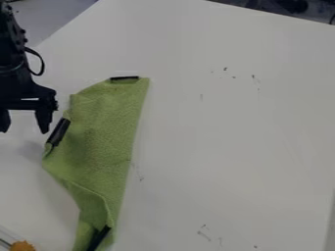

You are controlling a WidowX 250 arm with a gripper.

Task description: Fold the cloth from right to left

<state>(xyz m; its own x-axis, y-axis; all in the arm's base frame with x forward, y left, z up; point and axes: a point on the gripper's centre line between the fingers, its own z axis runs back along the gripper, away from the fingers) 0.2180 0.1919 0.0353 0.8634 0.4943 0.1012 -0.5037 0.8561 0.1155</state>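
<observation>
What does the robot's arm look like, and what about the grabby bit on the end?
The arm is black and chunky, with small round bumps along its edge and a thin black cable looping out at the side. The end effector is black too, with two stubby fingers that get narrower towards the tips.

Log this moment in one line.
gripper: open, at image left | green cloth: partly folded, black strips at edges | contact: none visible

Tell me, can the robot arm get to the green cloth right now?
Probably yes: its open end effector hangs close beside the green cloth, near a black strip on its edge, and nothing seems to block the way.
</observation>
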